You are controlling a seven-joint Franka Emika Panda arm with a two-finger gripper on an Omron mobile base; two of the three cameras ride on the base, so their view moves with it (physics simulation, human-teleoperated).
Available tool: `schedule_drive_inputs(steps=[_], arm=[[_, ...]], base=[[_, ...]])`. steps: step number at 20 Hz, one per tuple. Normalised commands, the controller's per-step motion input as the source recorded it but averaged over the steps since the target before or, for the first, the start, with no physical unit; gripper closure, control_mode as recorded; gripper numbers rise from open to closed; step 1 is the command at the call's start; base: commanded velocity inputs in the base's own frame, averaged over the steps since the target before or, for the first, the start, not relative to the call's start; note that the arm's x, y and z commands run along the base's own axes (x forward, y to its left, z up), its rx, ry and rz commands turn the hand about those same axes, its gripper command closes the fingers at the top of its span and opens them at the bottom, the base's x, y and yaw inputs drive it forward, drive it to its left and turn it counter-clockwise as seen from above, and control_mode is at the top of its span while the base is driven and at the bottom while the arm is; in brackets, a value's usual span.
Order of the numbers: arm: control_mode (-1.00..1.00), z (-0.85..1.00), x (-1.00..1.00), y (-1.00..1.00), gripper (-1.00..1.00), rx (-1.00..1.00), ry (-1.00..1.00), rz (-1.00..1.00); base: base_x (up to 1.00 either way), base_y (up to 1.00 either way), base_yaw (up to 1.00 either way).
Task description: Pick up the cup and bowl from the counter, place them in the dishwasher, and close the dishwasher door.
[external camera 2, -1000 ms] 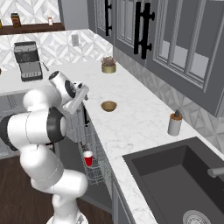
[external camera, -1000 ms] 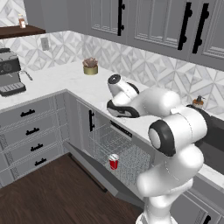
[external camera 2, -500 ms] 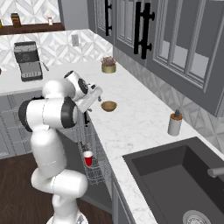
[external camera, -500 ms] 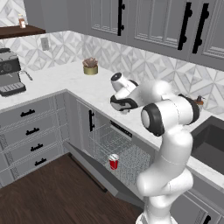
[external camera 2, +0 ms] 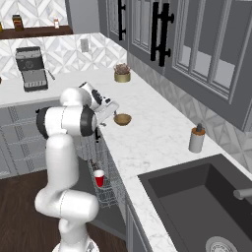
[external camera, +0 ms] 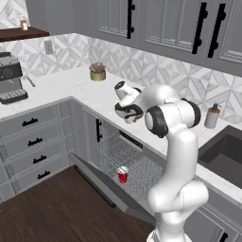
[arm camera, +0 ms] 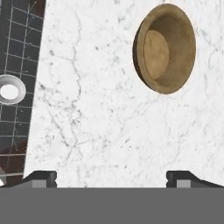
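Right now my gripper (arm camera: 111, 177) hangs over the white marble counter (arm camera: 100, 113), near its front edge, with nothing between the fingertips (arm camera: 40, 177); they stand wide apart, released. In the hand view the tan wooden bowl (arm camera: 165, 48) lies ahead of the tips and off toward the right one, well clear of both, sitting upright on the stone with its hollow open to me. In the right base view my hand (external camera 2: 107, 109) sits just left of the bowl (external camera 2: 122, 119), close beside it but apart from it, above the counter (external camera 2: 157, 147).

The red party cup (external camera: 123, 175) stands upright in the grey wire rack (external camera: 124, 158) of the dishwasher (external camera: 118, 163), its white inside facing up; from the right base view it shows as a red cup (external camera 2: 99, 178) low in the rack (external camera 2: 103, 182), under the counter edge. In the hand view I see its white rim (arm camera: 9, 90) at the far left, down through the rack wires. The dishwasher door (external camera: 101, 182) is dropped open, lying out flat toward the wood floor.

Farther along the counter stand a small gold pot with a reddish plant (external camera 2: 122, 74) by the wall, a coffee machine (external camera 2: 31, 69) at the far left, and a grey soap dispenser (external camera 2: 197, 139) near the dark sink (external camera 2: 197, 202)
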Motion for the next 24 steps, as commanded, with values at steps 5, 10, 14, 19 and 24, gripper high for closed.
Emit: schedule_drive_inputs(steps=[5, 10, 14, 19, 24], arm=[[-1.00, -0.28, 0.48, -0.01, -1.00, 0.01, 0.00, -0.02], [-1.00, -0.40, 0.41, -0.05, -1.00, 0.01, 0.00, 0.00], [-1.00, -0.30, 0.32, -0.13, -1.00, 0.02, 0.00, 0.00], [-1.00, -0.17, 0.34, -0.18, -1.00, 0.02, 0.00, 0.00], [-1.00, -0.23, 0.29, -0.07, -1.00, 0.00, 0.00, 0.00]], base=[[0.00, 0.00, 0.00], [0.00, 0.00, 0.00], [0.00, 0.00, 0.00], [0.00, 0.00, 0.00], [0.00, 0.00, 0.00]])
